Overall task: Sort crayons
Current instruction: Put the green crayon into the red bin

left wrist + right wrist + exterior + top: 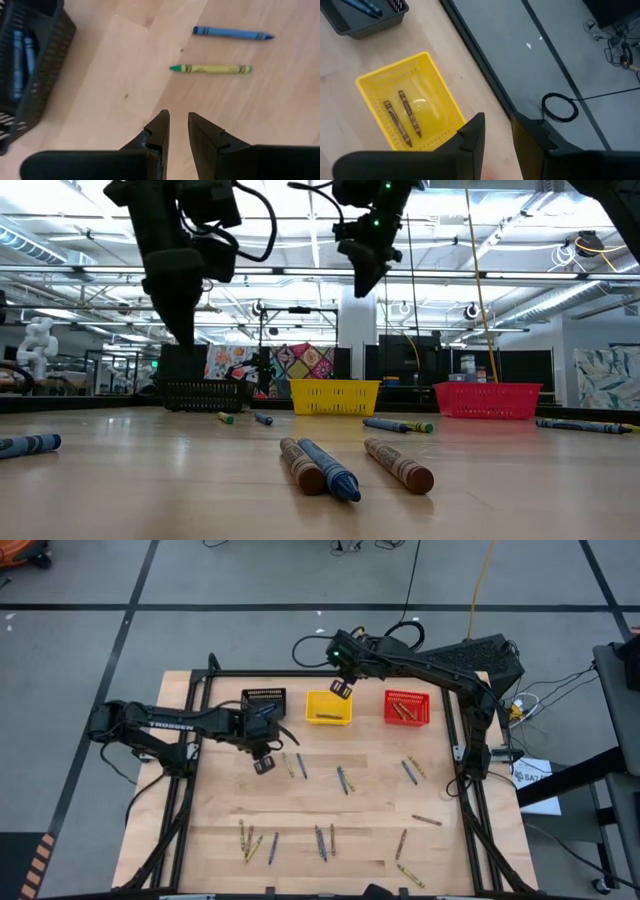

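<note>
Two sets of jaws, slightly parted, empty: left gripper (264, 766) mid-frame, right gripper (342, 690) above yellow bin (329, 707); crayons (322, 842) scattered.

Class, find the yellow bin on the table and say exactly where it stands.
In the high view the yellow bin stands at the table's far edge, between the black bin on its left and the red bin on its right.

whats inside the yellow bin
Two brown crayons lie side by side on the floor of the yellow bin. The right gripper's fingers cover its far right corner.
</note>
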You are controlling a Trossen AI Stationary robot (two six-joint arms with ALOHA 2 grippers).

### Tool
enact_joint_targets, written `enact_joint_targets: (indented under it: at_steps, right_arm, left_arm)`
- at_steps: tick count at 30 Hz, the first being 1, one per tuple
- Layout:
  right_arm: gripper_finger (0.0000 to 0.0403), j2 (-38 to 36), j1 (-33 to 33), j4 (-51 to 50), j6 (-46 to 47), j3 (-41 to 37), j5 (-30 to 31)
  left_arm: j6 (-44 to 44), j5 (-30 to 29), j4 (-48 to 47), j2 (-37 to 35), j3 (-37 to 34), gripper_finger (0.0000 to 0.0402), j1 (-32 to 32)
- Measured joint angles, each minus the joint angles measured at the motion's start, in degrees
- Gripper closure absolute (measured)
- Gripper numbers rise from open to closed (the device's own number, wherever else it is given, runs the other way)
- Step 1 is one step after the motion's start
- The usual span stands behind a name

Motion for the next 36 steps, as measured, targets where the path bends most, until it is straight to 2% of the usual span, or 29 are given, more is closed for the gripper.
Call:
enact_joint_targets:
  at_steps: [8, 11, 15, 21, 26, 36]
  right_arm:
    - [0.0318, 0.0, -0.1, -4.0, 0.6, 0.0, 2.1]
    - [0.0318, -0.3, 0.0, -10.2, 1.9, 0.0, 3.3]
    - [0.0318, -1.0, 0.0, -16.4, 1.8, 0.0, 3.2]
    - [0.0318, -2.1, -0.3, -17.7, 0.8, 0.0, 3.3]
    - [0.0318, -2.6, -0.3, -17.9, -0.1, 0.0, 3.4]
    - [0.0318, -2.6, 0.3, -24.2, 5.1, 0.0, 3.4]
  left_arm:
    - [-1.4, 3.3, 6.2, 0.0, 0.0, 0.0331, 0.0]
    - [-1.4, 4.8, 5.2, 0.0, 0.0, 0.0331, -1.7]
    - [-2.7, 2.9, 1.7, 0.1, 0.0, 0.0331, -6.2]
    - [-18.4, 3.2, 1.5, 0.4, 0.0, 0.0331, -15.7]
    - [-35.7, 2.9, -1.0, 0.4, 0.0, 0.0331, -22.2]
    - [-62.6, 1.6, -5.8, 0.5, 0.0, 0.0331, -30.0]
